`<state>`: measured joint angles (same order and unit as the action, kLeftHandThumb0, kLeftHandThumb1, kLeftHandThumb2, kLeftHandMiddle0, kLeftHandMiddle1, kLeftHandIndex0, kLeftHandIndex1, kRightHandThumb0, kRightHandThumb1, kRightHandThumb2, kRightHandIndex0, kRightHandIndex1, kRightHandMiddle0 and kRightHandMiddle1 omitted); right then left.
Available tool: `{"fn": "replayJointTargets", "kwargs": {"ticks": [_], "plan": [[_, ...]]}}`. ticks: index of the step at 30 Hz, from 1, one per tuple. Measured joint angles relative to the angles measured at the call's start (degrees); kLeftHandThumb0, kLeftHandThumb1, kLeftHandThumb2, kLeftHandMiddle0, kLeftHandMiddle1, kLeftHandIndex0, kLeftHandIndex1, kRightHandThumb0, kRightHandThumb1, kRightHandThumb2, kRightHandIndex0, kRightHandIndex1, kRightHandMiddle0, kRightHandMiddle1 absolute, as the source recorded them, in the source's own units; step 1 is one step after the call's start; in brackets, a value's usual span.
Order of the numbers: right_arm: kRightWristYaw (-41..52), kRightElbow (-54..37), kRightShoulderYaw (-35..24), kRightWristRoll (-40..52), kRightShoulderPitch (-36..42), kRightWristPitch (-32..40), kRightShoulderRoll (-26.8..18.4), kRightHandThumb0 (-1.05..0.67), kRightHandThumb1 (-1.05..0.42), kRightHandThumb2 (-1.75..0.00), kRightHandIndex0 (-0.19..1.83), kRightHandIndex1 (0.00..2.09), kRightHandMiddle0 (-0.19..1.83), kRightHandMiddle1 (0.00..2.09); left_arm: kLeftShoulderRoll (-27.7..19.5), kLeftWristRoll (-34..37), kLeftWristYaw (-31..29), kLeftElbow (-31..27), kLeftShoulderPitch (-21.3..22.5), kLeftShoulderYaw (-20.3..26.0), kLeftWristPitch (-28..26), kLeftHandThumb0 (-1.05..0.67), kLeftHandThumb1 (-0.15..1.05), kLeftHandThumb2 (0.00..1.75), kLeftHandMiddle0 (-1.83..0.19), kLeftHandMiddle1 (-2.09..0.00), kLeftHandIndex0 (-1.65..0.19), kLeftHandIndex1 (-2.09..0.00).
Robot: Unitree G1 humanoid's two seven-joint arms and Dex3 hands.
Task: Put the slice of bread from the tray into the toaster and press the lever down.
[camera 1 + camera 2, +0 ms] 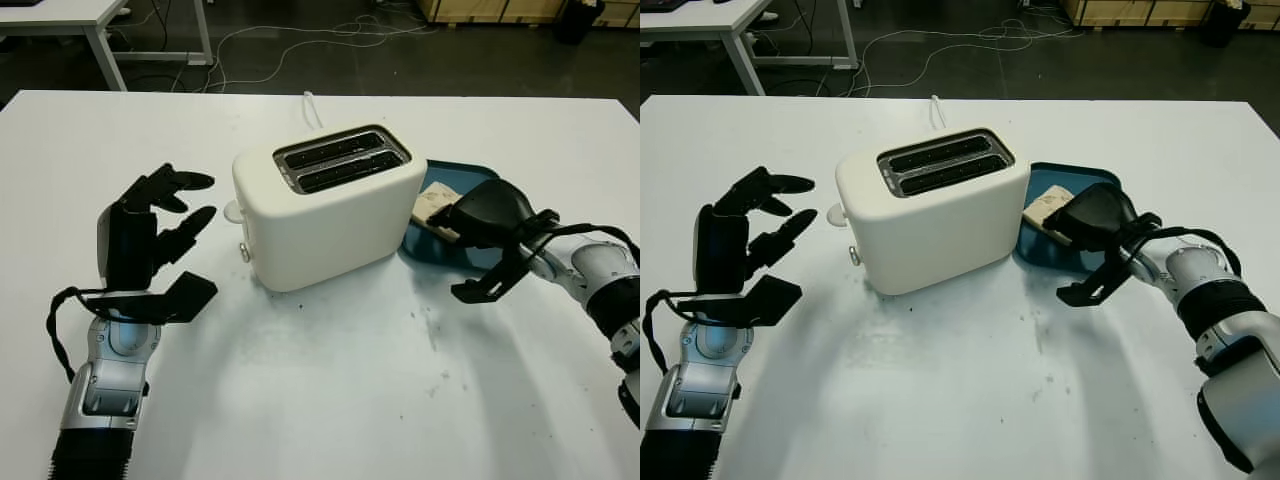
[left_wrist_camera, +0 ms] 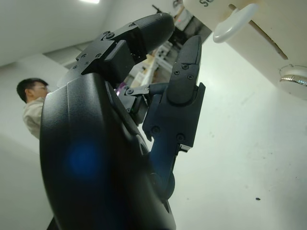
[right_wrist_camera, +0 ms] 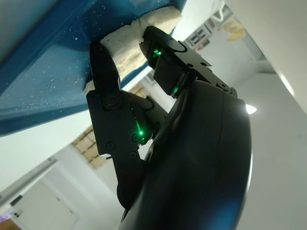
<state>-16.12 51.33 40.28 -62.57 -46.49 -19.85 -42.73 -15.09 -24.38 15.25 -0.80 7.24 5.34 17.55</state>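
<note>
The bread slice (image 1: 434, 203) lay in the blue tray (image 1: 440, 250) just right of the toaster (image 1: 325, 205). The right hand (image 1: 480, 225) was over the tray, fingers (image 3: 106, 79) touching the slice. The left hand (image 1: 150, 240) hung open left of the toaster, holding nothing.

The toaster (image 1: 328, 205) stands mid-table (image 1: 320, 400). The tray (image 1: 440, 245) lies just right of it, with the bread (image 1: 432, 205) in its near-left part.
</note>
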Motion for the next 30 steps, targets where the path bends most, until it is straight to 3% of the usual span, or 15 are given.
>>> {"fn": "replayJointTargets", "kwargs": {"ticks": [3,8,12,14,17,20,27,30], "plan": [[-3.4,0.4,0.8,-0.9,0.0,0.0,-0.1,-0.5,-0.92,-0.22,0.89,1.71,0.9,1.37,0.0,0.0,0.1,0.1,0.0,0.0,0.1,-0.36,0.92,0.14,-0.5,-1.48,-0.68,-0.78],[-5.7,0.9,2.1,-2.1,0.0,0.0,-0.6,-0.5,-0.92,-0.27,0.88,1.74,0.83,1.48,0.0,0.0,0.1,0.1,0.0,0.0,0.4,-0.36,0.92,0.14,-0.51,-1.47,-0.68,-0.78],[-8.3,2.3,1.9,-1.5,0.1,-1.1,-0.6,-0.45,-0.92,-0.42,0.92,1.75,0.81,1.6,0.0,0.0,0.1,0.1,0.0,0.0,0.4,-0.34,0.92,0.13,-0.51,-1.5,-0.67,-0.78],[-9.8,2.9,1.6,-1.1,0.4,-2.0,-0.6,-0.4,-0.92,-0.48,0.95,1.75,0.83,1.61,0.0,0.0,0.1,0.1,0.0,0.0,0.4,-0.34,0.92,0.13,-0.5,-1.51,-0.67,-0.78],[-14.2,4.1,-0.2,1.4,1.6,-5.8,-0.6,-0.38,-0.92,-0.37,0.97,1.75,0.9,1.57,0.0,0.0,0.1,0.1,0.0,0.0,0.4,-0.32,0.92,0.14,-0.49,-1.5,-0.67,-0.78],[-16.4,5.3,-1.6,3.5,2.7,-8.7,-0.5,-0.4,-0.92,-0.23,0.95,1.75,0.85,1.65,0.0,0.0,0.1,0.1,0.0,0.0,0.4,-0.31,0.92,0.14,-0.5,-1.5,-0.67,-0.78],[-17.8,4.9,-3.0,4.2,3.5,-6.4,0.5,-0.32,-0.92,-0.3,0.93,1.75,0.83,1.56,0.0,0.0,0.1,0.1,0.0,0.0,0.4,-0.31,0.92,0.14,-0.49,-1.53,-0.67,-0.78],[-17.5,4.5,-4.0,4.6,3.8,-6.2,0.5,-0.28,-0.92,-0.24,0.96,1.75,0.86,1.56,0.0,0.0,0.0,0.1,0.0,0.0,0.4,-0.31,0.92,0.14,-0.49,-1.52,-0.67,-0.77]]}}
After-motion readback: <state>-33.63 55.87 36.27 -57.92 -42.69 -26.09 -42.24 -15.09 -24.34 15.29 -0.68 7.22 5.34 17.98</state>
